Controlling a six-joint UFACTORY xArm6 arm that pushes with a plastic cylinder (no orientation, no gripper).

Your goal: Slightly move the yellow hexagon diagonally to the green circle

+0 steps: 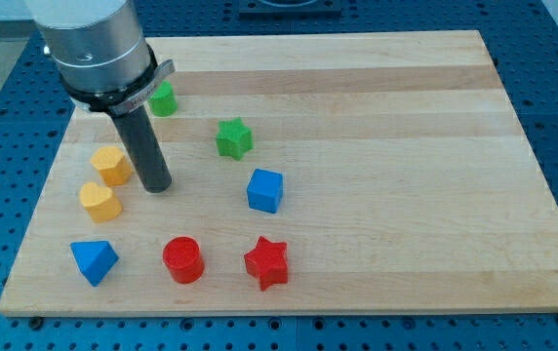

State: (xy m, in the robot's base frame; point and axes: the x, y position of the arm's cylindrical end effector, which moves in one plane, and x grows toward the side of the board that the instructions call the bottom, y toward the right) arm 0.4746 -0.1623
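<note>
The yellow hexagon [111, 166] lies near the board's left edge. My tip [155, 186] rests on the board just to its right, a small gap away. The green circle [165, 98] is up and to the right of the hexagon, partly hidden behind the arm's grey body [94, 44]. The dark rod stands between the hexagon and the blocks in the middle of the board.
A yellow heart [98, 201] sits just below the hexagon. A green star [233, 137] and a blue cube [265, 190] lie to the right of my tip. A blue triangle [94, 260], a red cylinder [182, 259] and a red star [266, 262] line the wooden board's [406, 146] bottom.
</note>
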